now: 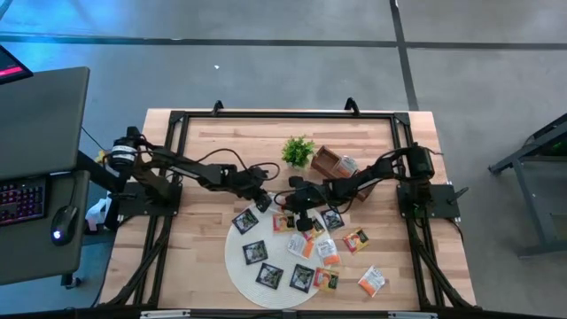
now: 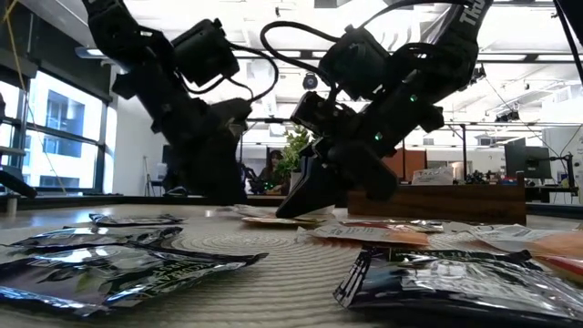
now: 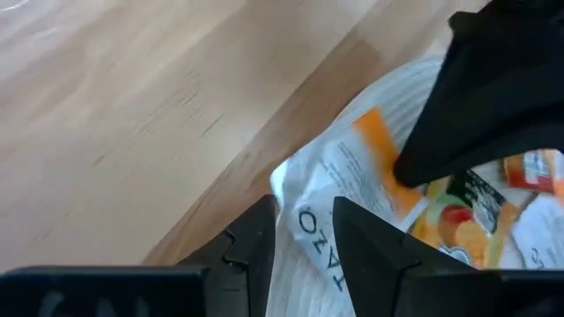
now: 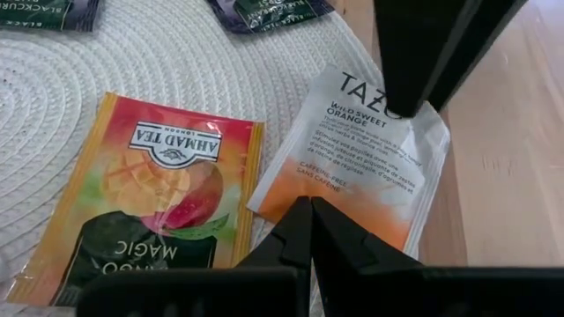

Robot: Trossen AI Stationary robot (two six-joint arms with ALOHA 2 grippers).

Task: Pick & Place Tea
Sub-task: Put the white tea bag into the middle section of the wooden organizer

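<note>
A white and orange tea sachet (image 4: 361,150) lies at the far rim of a round white woven mat (image 1: 235,266), and both grippers are at it. My left gripper (image 3: 307,233) comes from the table's left and is part open around the sachet's white end. My right gripper (image 4: 310,216) comes from the right; it is shut, with its tips on the sachet's orange end. Several more tea sachets, black (image 1: 255,252) or orange and white (image 1: 372,280), lie flat on the mat and on the wood beside it. My left gripper has the sachet's white end (image 3: 310,220) between its two fingers, which slant down from the table's left; a gap stays between the fingertips. The sachet's edge (image 3: 284,180) curls up beside them, while the rest lies on the mat. My right gripper presses its shut fingertips down on the sachet's orange end (image 4: 339,207), slanting down from the table's right. The sachet lies flat under them, on the mat's rim.
A mango-print sachet (image 4: 150,202) lies right beside the one being worked on. A small green potted plant (image 1: 299,151) and a brown wooden tray (image 1: 332,164) stand at the far middle of the table. A black frame (image 1: 283,113) borders the tabletop.
</note>
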